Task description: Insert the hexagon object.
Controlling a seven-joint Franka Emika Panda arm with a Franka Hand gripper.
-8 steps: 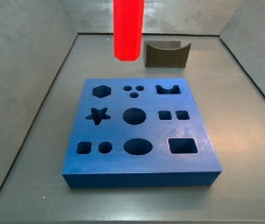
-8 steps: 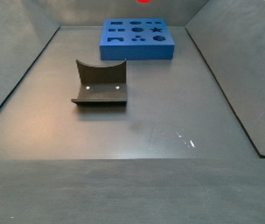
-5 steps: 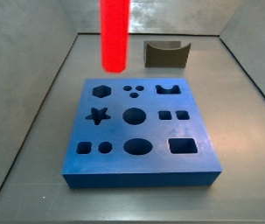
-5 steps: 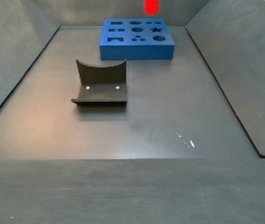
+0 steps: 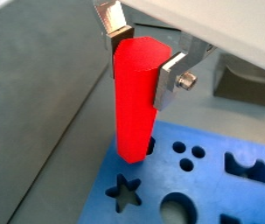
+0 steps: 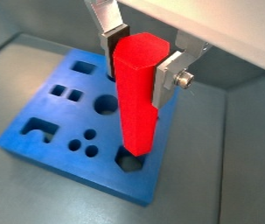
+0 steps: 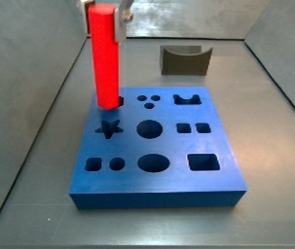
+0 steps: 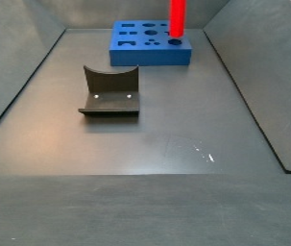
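Note:
The hexagon object (image 7: 104, 58) is a long, glossy red bar, hanging upright. My gripper (image 7: 108, 8) is shut on its top end; in both wrist views the silver fingers (image 5: 170, 73) (image 6: 169, 77) press its opposite sides. The bar's lower end (image 6: 131, 154) is at the mouth of the hexagon hole in a far corner of the blue block (image 7: 176, 180). It has not yet gone in. The bar (image 8: 179, 17) also shows over the block (image 8: 141, 56) in a side view. The block (image 5: 205, 179) (image 6: 52, 118) has several shaped holes.
The dark fixture (image 7: 185, 59) stands behind the block, apart from it; it also shows in a side view (image 8: 110, 91) and a wrist view (image 5: 251, 83). A star hole (image 7: 108, 127) lies beside the hexagon hole. Grey walls enclose the floor.
My gripper has carried the red bar leftward and down, from high above the block to the hexagon hole at its corner. The block and fixture have not moved.

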